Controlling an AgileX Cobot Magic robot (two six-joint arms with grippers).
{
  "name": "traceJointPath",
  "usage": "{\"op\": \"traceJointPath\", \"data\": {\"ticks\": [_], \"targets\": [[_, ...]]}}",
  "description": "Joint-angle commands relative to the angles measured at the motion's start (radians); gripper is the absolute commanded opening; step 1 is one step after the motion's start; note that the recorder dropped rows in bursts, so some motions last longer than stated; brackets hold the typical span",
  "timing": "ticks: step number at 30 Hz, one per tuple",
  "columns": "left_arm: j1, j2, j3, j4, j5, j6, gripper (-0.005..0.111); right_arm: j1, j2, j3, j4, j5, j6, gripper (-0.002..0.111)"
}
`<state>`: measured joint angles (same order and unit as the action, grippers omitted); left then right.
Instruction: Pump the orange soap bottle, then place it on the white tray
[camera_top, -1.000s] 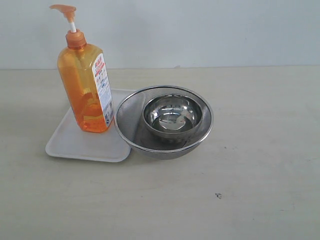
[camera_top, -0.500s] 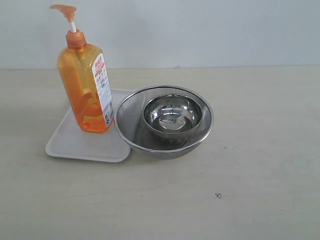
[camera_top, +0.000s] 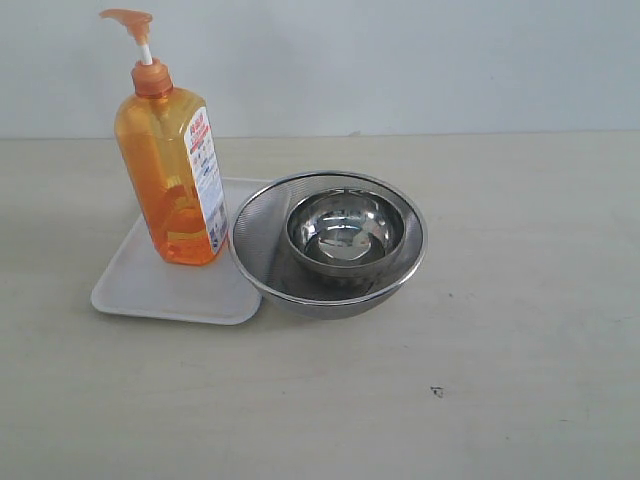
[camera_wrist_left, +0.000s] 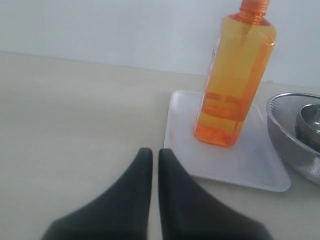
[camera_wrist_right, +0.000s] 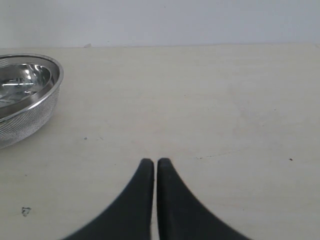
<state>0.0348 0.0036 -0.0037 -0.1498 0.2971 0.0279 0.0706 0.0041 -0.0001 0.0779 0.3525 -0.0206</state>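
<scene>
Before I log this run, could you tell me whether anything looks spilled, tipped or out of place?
Nothing stands out. The orange soap bottle stands upright on the white tray, with no spill visible; the steel bowl sits inside the mesh strainer. Only a small dark speck marks the table.

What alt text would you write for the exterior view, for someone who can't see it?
An orange soap bottle stands upright on a white tray. To its right sits a round steel mesh strainer with a smaller steel bowl inside, all on a pale table before a plain wall; no robot arm shows.
</scene>
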Motion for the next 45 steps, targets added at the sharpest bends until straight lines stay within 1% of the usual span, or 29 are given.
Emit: {"op": "traceJointPath", "data": {"ticks": [1, 45], "targets": [[0.002, -0.004, 0.004, 0.005, 0.003, 0.037, 0.005, -0.003, -0.004, 0.0, -0.004, -0.005, -0.001, 0.0], [0.002, -0.004, 0.004, 0.019, 0.003, 0.044, 0.005, -0.003, -0.004, 0.0, -0.004, -0.01, -0.001, 0.0]]}}
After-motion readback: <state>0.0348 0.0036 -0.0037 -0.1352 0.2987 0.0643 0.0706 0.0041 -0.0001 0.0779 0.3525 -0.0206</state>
